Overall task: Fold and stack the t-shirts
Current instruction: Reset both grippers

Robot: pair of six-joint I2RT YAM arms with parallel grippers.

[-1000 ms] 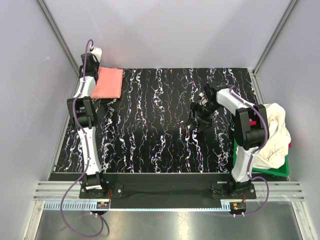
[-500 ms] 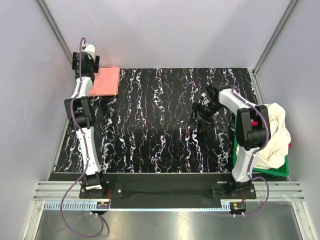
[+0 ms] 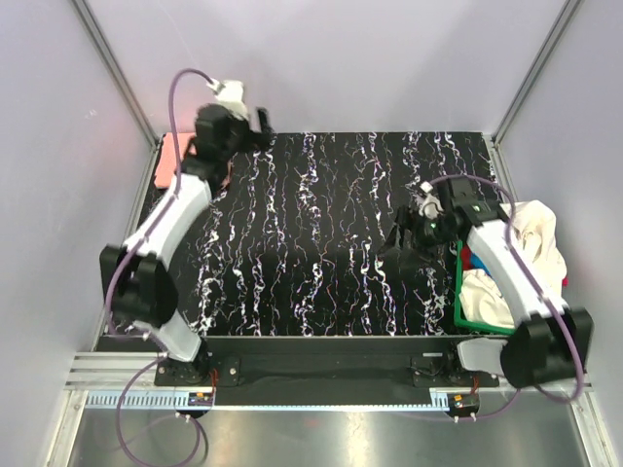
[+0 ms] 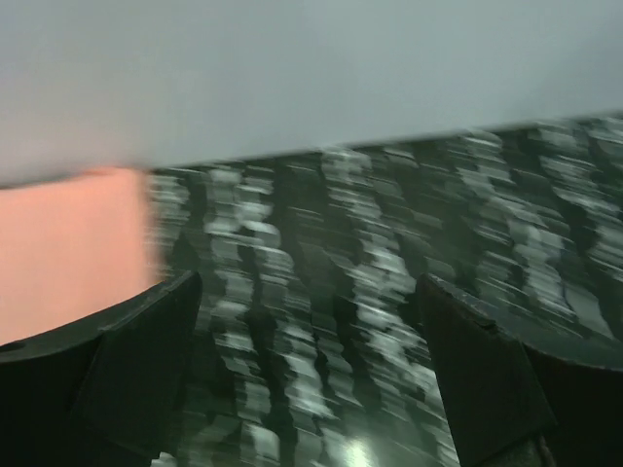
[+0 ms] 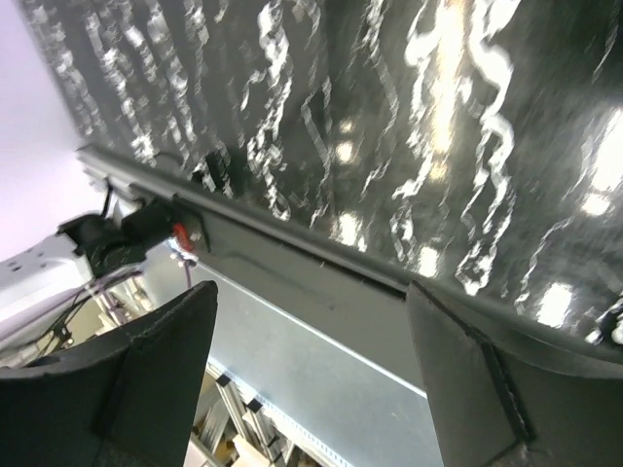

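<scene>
Both grippers spread wide, nothing held.
Salmon-pink t-shirt (image 3: 171,154) lies at the table's (image 3: 321,224) far-left corner, and from above my left arm covers part of it. The left gripper (image 4: 307,284) hangs just right of it (wrist view blurred). Cream-white t-shirts (image 3: 533,243) are heaped in the green basket (image 3: 477,319) at the right edge. The right gripper (image 5: 311,288) camera shows the table's near edge.
</scene>
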